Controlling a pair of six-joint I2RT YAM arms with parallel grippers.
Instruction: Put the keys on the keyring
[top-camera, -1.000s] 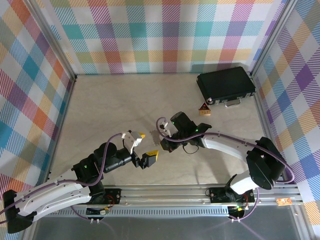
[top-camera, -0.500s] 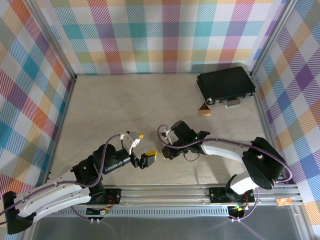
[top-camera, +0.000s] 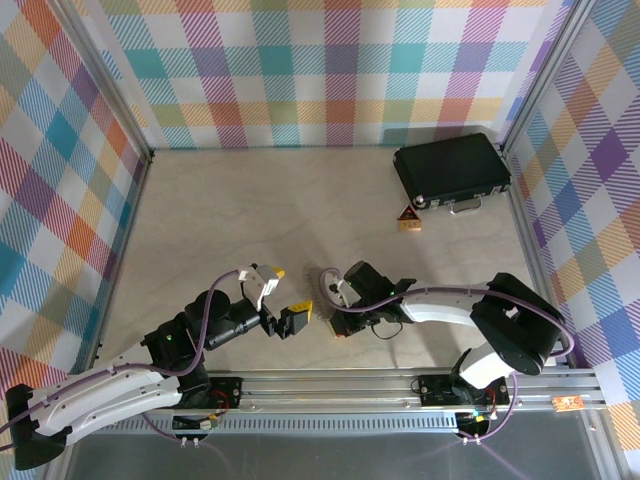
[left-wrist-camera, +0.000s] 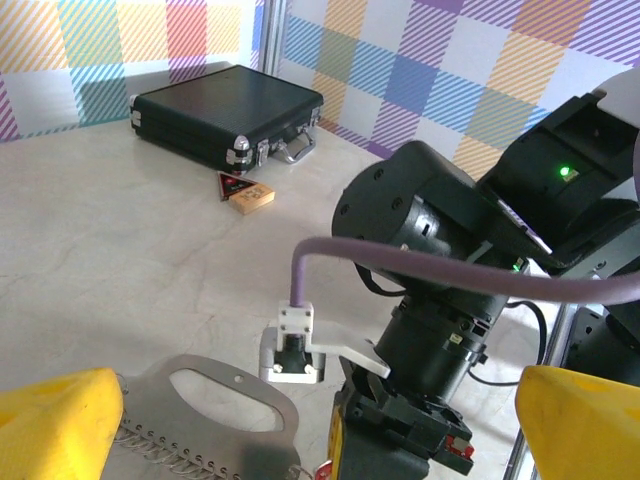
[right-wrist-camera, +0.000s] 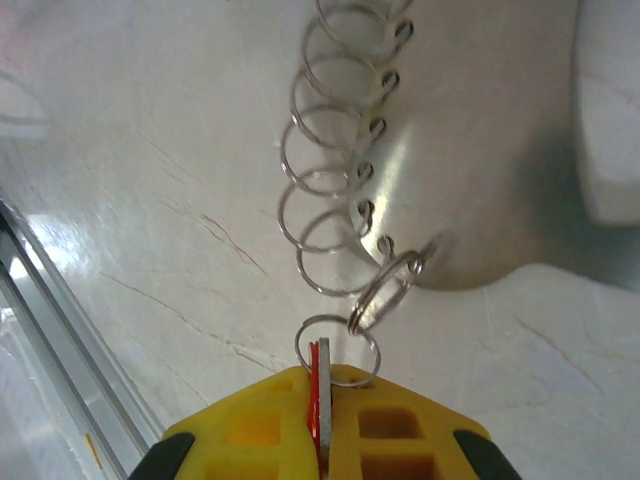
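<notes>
The keyring (left-wrist-camera: 205, 442) is a flat silvery plate with a slot and a row of wire loops along one edge (right-wrist-camera: 330, 150). It lies between the wide-apart yellow fingers (left-wrist-camera: 55, 420) of my left gripper (left-wrist-camera: 320, 425), close to the left one. My right gripper (right-wrist-camera: 318, 378) is shut on the tiny red key (right-wrist-camera: 314, 385), held edge-on. The key's small ring (right-wrist-camera: 338, 352) overlaps a tilted split ring (right-wrist-camera: 385, 290) hanging from the plate's corner. In the top view the left gripper (top-camera: 292, 295) and right gripper (top-camera: 340, 318) nearly meet near the front edge.
A black case (top-camera: 452, 172) (left-wrist-camera: 225, 115) lies at the back right, with a small orange-brown triangular block (top-camera: 408, 218) (left-wrist-camera: 245, 190) in front of it. The aluminium rail (top-camera: 400, 380) runs just in front of the grippers. Checked walls enclose the table.
My right gripper has come toward the near edge with the key, and its wrist has turned. The left gripper has drifted slightly nearer and stays open.
</notes>
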